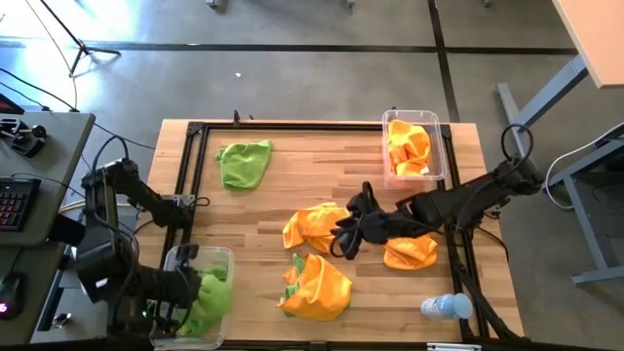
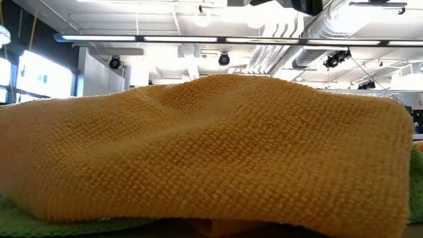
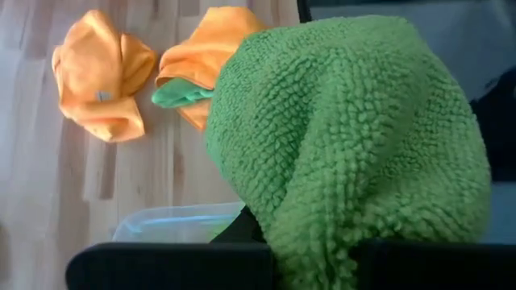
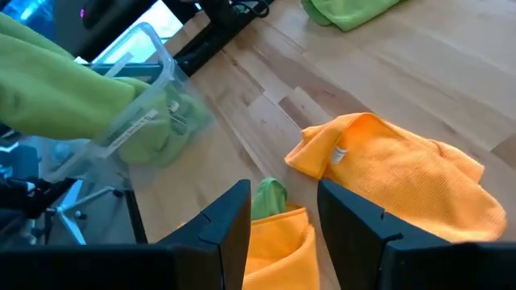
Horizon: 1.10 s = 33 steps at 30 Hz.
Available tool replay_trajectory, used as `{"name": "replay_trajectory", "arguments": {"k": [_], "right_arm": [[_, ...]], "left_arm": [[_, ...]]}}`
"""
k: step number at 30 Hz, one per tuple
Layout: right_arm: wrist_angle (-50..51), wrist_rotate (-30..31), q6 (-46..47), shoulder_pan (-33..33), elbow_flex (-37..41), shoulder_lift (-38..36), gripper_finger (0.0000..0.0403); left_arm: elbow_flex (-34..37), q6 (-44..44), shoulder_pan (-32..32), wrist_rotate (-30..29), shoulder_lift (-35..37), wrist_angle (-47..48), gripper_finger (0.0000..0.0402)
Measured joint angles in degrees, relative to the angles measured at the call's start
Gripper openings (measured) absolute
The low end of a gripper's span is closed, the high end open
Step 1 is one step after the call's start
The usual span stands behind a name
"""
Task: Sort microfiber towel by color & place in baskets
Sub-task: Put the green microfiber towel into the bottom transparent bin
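My left gripper [image 1: 185,292] is at the near left basket [image 1: 222,255], shut on a lime green towel [image 3: 347,153] that bulges over the basket; another green towel lies inside [image 4: 165,133]. My right gripper [image 4: 282,217] is open over mid-table [image 1: 346,234], its fingers above an orange towel. More orange towels [image 1: 409,252] lie flat on the table at the middle [image 1: 312,226] and under the right arm. A green towel [image 1: 244,163] lies at the far left. The far right basket [image 1: 441,146] holds orange towels. My left gripper holds the green towel, but the towel itself drapes over the fingers and hides the place of contact. The towel bunches up in front of the gripper [image 3: 322,201] over the basket's near end, and its lower part rests in the basket.
A clear bottle with a blue cap [image 1: 447,307] lies at the near right. A black frame [image 1: 292,127] runs round the work area. The low view is filled by an orange towel [image 2: 211,145] lying on a green one close to the camera.
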<state>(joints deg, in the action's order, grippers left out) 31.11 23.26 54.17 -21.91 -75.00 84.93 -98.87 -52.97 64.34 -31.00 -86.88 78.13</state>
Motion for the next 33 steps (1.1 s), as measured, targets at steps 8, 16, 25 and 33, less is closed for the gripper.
{"name": "replay_trajectory", "arguments": {"k": [8,16,25,33], "right_arm": [[-0.3,6.3,6.0,-5.7,0.0,0.5,0.0139],[-0.6,10.8,8.0,-9.4,0.0,0.6,0.0139],[-0.7,12.5,9.0,-9.8,0.0,0.6,0.0139],[-1.1,13.3,9.0,-9.8,0.0,0.6,0.0139]], "left_arm": [[9.5,-1.1,5.0,2.8,-0.5,0.7,0.0000],[21.7,-2.4,8.6,8.8,-0.5,-2.5,0.0000],[32.2,0.5,7.9,11.9,-0.5,-20.6,0.0000],[38.7,-4.2,6.4,12.5,-0.4,-23.3,0.0000]]}}
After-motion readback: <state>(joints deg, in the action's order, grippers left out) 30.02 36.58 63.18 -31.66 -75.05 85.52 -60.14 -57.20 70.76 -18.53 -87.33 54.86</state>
